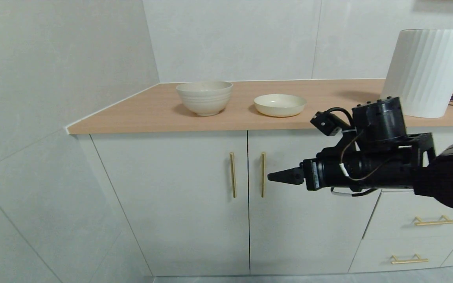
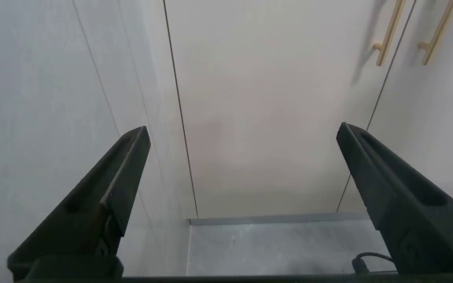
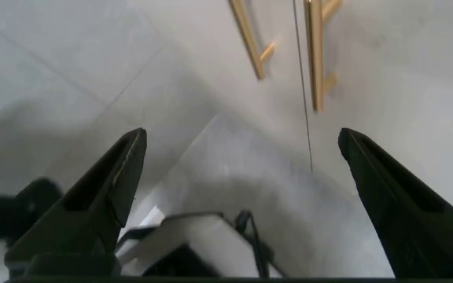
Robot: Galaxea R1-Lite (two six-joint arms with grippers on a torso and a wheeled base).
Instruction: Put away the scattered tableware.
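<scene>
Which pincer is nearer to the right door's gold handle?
Right. The right pincer is close beside the handle, at its height; the left pincer faces the doors from farther off.

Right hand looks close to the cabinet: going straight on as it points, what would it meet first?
Probably the nearer gold door handle, level with the right hand; depth is unclear, so it might pass in front.
</scene>
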